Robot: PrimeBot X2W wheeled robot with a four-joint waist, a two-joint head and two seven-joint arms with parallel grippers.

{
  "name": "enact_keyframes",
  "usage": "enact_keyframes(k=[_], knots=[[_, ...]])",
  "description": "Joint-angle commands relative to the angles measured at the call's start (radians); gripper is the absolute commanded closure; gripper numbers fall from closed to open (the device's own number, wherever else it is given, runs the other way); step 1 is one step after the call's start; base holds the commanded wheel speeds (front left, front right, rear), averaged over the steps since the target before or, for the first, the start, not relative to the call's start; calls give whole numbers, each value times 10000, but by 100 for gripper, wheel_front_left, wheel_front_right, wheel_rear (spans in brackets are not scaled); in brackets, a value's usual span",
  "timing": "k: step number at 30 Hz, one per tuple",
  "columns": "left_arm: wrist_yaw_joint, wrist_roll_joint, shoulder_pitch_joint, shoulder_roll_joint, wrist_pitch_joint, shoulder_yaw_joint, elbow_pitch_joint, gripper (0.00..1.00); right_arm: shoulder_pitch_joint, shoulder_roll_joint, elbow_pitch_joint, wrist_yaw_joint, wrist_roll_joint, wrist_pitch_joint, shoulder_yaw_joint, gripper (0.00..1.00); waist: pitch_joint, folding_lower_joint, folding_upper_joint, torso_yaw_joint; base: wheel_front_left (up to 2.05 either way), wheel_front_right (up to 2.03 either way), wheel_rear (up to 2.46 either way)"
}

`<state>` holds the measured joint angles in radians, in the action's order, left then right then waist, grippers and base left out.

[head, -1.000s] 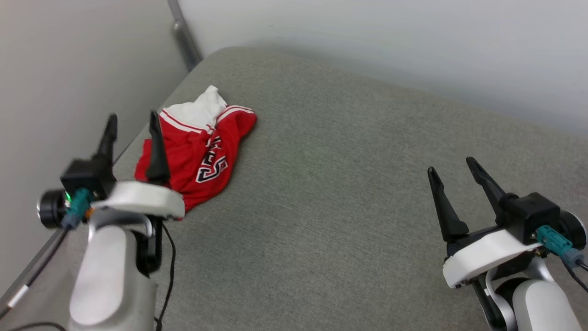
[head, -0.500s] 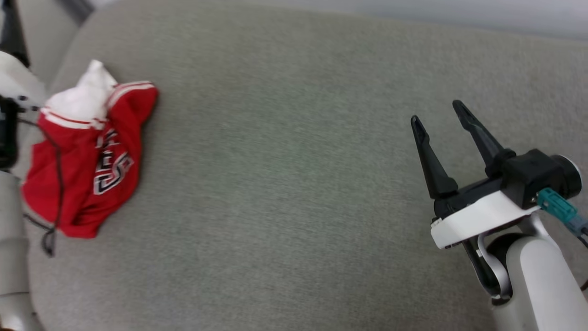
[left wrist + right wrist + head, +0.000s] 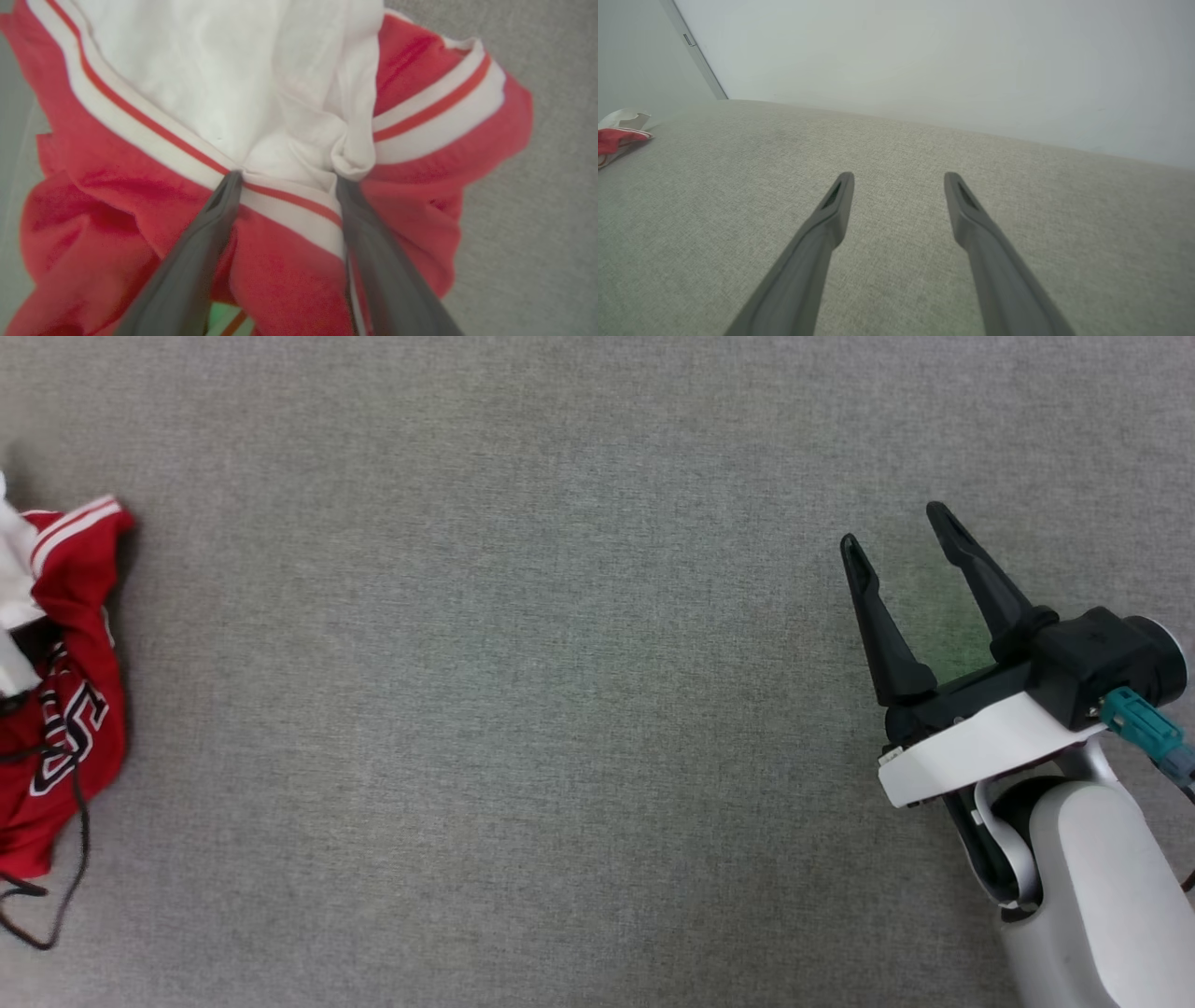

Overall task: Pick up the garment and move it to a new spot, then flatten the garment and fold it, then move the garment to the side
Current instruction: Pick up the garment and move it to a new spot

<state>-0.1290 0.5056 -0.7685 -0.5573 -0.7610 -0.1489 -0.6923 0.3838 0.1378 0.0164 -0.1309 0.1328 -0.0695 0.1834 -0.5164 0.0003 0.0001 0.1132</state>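
The garment (image 3: 56, 709), a crumpled red jersey with white panels, striped trim and block lettering, lies at the far left edge of the head view on the grey cushion. In the left wrist view my left gripper (image 3: 286, 178) is open, its two fingers pressed down onto the garment (image 3: 140, 196), astride a bunched white fold and striped band. My right gripper (image 3: 894, 532) stands open over bare cushion at the right, far from the jersey. In the right wrist view the garment (image 3: 616, 137) is a small red and white heap at the far left.
A wide grey fabric cushion (image 3: 523, 691) spreads under everything. A thin black cable (image 3: 65, 859) drapes over the jersey's lower left. A pale wall (image 3: 924, 60) and a metal post (image 3: 698, 53) stand behind the cushion's far edge.
The head camera has swung right and down, so the jersey slid to the left edge and my left arm has almost left the head view. The right gripper stays open.
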Motion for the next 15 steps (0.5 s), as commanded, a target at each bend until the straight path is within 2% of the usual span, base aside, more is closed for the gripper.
enact_keyframes(k=[1, 2, 3, 4, 5, 6, 10, 15], knots=[[144, 349, 366, 158, -619, -196, -266, 0, 160, -23, 63, 3, 66, -63, 25, 0, -104, -3, -1, -95, 0, 0, 0], [259, 490, 559, 286, -799, -308, -339, 0, 192, -26, 89, 3, 77, -91, 37, 0, -114, -3, -1, -117, 0, 0, 0], [352, 632, 733, 365, -985, -388, -375, 33, 219, -23, 106, 3, 69, -108, 44, 0, -116, -3, -1, -140, 0, 0, 0], [428, 774, 873, 459, -1180, -472, -398, 56, 237, -30, 127, 3, 93, -120, 49, 0, -113, -3, -1, -159, 0, 0, 0], [464, 786, 999, 519, -1139, -498, -308, 74, 254, -27, 134, 3, 89, -141, 28, 0, -107, -3, -1, -171, 0, 0, 0], [517, 788, 1066, 533, -998, -536, -181, 100, 263, -16, 148, 3, 87, -146, 10, 0, -97, -3, -1, -175, 0, 0, 0], [664, 595, 1177, 498, -437, -510, 322, 100, 203, -26, 223, 3, 99, -150, -60, 0, 112, -3, -1, -172, 0, 0, 0], [922, 29, 945, 38, 740, -475, 956, 100, 9, -75, 255, 3, 72, -178, -198, 0, 592, -3, -1, -105, 0, 0, 0]])
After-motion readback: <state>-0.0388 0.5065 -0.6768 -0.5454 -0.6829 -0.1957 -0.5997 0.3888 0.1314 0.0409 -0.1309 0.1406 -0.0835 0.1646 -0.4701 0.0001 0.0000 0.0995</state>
